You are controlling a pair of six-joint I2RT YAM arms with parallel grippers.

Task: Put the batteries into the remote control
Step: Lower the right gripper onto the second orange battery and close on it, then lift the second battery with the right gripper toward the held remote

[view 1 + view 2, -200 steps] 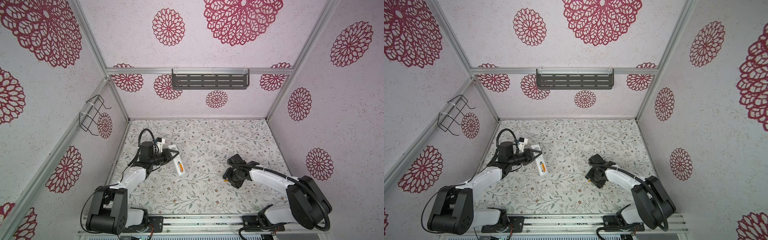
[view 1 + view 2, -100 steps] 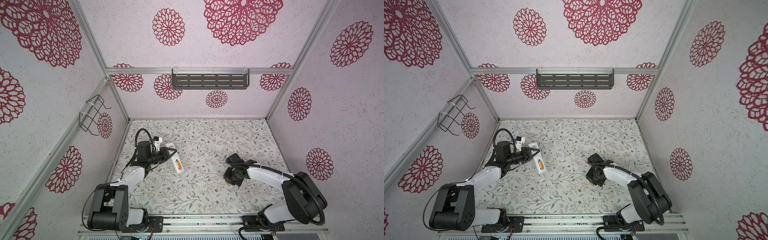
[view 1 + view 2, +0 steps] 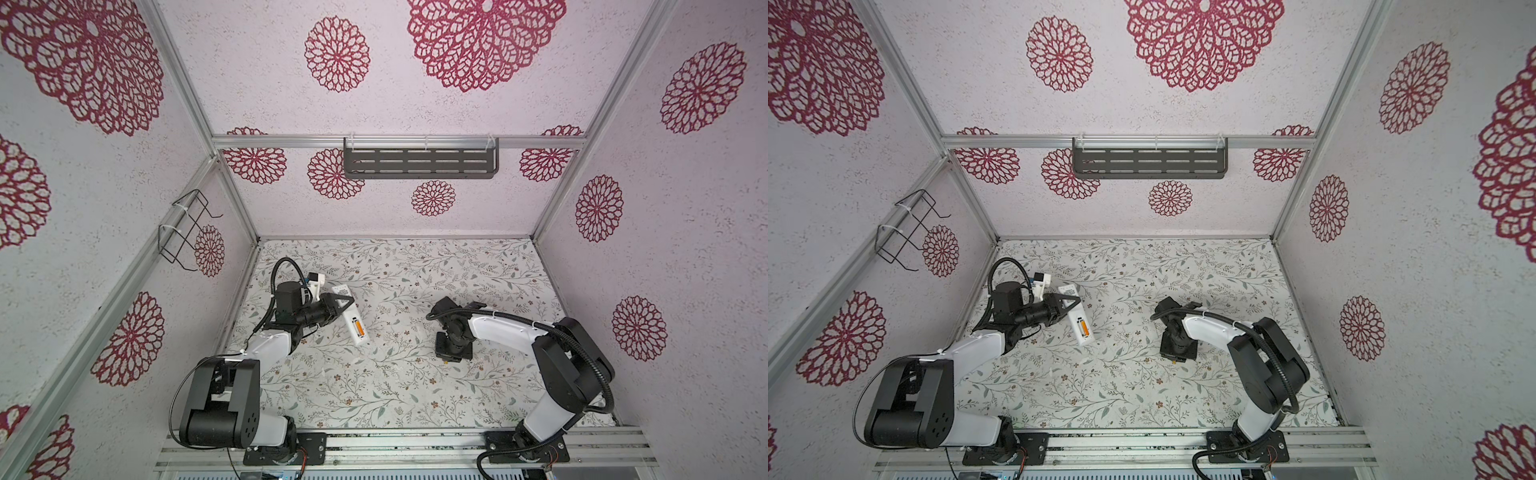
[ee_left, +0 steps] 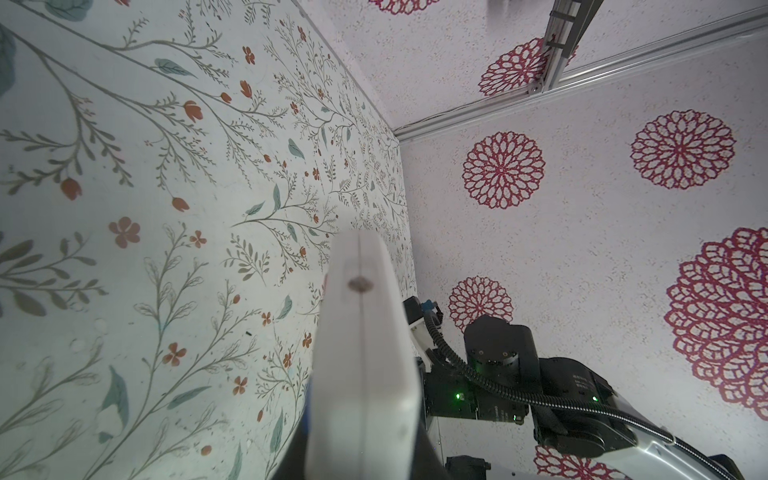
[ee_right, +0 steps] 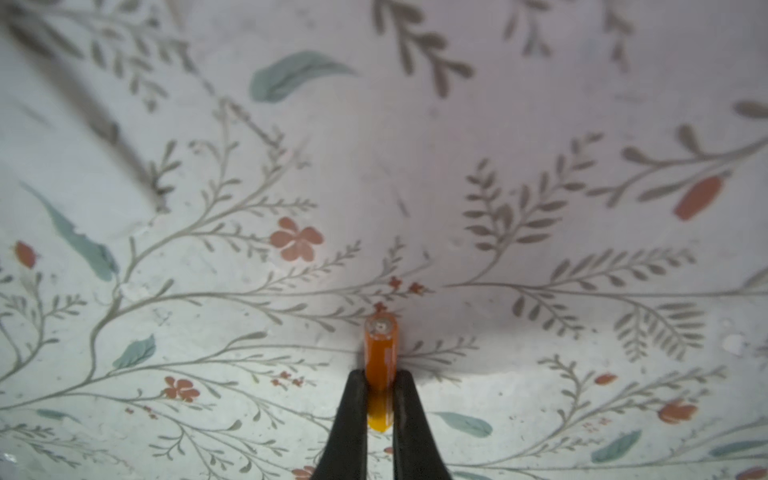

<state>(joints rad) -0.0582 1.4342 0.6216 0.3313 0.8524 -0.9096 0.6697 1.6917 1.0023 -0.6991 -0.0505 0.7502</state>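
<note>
Nearest the front rail (image 3: 415,440), the right gripper (image 5: 380,384) is seen clamped across the body of an orange battery (image 5: 381,353), low over the floral table (image 5: 540,124). One metal end cap is left showing past the fingertips. This grip is judged to be chosen so that end can be led into the remote first. Whether the battery is lifted clear of the table cannot be told.

Farther in, on the left, the remote control (image 3: 352,318) is held by the left gripper (image 3: 345,303). The jaws are closed on its upper end, and its back face is turned up with the cover off. A second battery (image 3: 360,331) is seen seated inside. The place beside it is too small to judge. The remote is probably presented this way for the right arm's reach. The grippers are well apart.

Farthest, a slotted shelf (image 3: 419,162) is noted on the back wall, uninvolved.
</note>
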